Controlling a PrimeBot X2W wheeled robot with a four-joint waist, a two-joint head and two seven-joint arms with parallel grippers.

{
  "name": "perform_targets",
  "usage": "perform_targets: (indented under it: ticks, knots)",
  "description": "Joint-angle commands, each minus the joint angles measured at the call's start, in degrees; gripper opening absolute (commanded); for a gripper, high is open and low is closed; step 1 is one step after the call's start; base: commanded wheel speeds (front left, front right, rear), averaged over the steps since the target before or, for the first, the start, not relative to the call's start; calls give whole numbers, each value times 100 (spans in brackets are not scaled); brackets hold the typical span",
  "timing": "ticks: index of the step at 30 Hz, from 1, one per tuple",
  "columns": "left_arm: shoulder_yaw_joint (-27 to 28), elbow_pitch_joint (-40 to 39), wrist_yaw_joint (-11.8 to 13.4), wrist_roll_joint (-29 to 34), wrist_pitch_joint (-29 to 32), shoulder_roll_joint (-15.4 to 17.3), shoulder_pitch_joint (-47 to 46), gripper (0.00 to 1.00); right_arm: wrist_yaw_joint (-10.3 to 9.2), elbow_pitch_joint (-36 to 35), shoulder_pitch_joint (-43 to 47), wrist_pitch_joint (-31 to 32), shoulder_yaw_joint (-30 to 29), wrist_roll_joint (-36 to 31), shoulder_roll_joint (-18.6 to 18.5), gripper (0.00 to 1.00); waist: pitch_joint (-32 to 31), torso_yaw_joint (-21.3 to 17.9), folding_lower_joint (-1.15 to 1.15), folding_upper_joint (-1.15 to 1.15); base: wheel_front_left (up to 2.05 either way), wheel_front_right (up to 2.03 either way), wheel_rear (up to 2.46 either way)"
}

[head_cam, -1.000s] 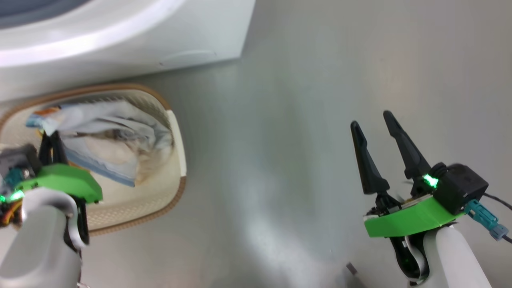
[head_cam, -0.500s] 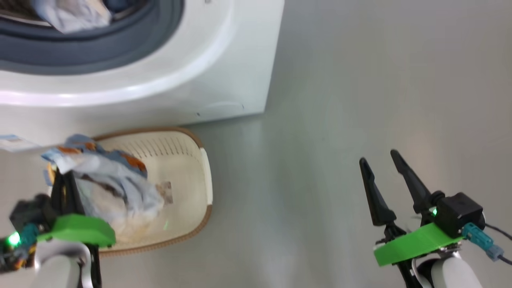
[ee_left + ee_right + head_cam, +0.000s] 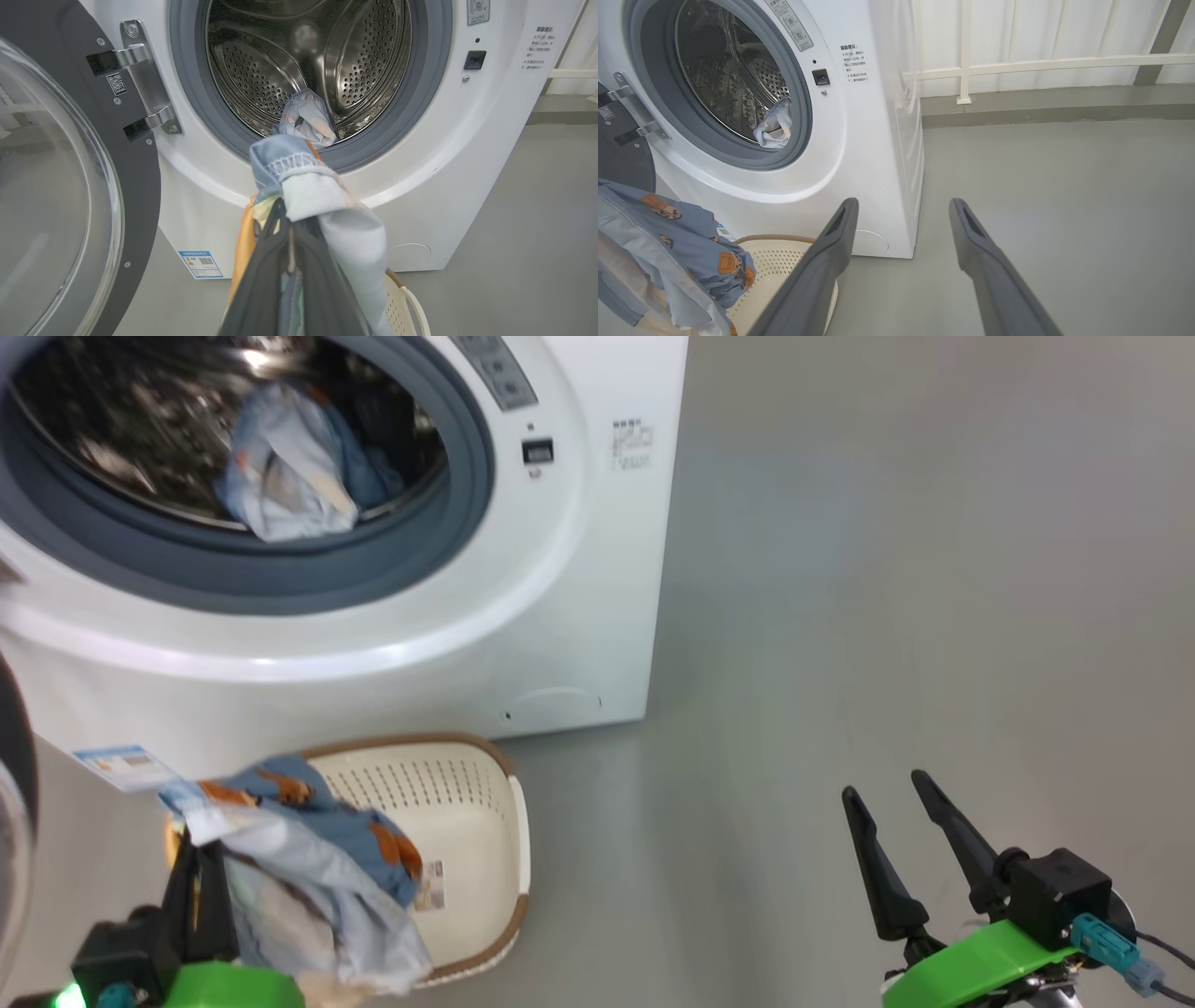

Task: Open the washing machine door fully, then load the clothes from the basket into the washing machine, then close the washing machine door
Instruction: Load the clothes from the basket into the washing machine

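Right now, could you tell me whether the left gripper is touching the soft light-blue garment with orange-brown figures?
Touching. The left wrist view shows the left gripper shut on the light-blue garment, fabric pinched between its fingers and draped over them.

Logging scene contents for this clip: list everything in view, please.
washing machine: one, white, behind the basket
door: one, black with clear glass, swung open
garment in drum: one, light blue, near the opening
held garment: one, light blue with orange figures, above the basket
basket: one, cream, brown rim, on the floor
energy sticker: one, blue, machine's lower front
service flap: one, white, machine's lower front
railing: one, white, beyond the machine
left pincer: one, dark, shut on held garment
right pincer: one, dark, open, over floor
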Motion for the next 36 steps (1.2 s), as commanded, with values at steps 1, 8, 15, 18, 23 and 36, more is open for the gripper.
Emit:
perform_targets:
  ticks: [1,8,15,18,23,36]
  knots:
    - [178,-274,90,84,48,190,21,0,9,-200,36,24,99,-21,-3,100,-359,93,0,0,0,0,0]
    - [49,-715,162,132,314,277,466,0,9,-331,239,173,68,-50,-3,100,-649,110,0,0,0,0,0]
    - [-31,-969,224,132,458,287,709,0,9,-417,386,251,61,-27,-3,100,-782,113,0,0,0,0,0]
    - [-51,-1036,234,124,495,299,759,0,9,-438,419,263,56,-14,-3,100,-811,111,0,0,0,0,0]
    - [-89,-1088,238,108,533,303,784,0,9,-450,438,268,45,-8,-3,100,-838,106,0,0,0,0,0]
    - [-139,-1016,252,57,537,312,797,0,9,-452,468,276,55,22,-3,100,-878,112,0,0,0,0,0]
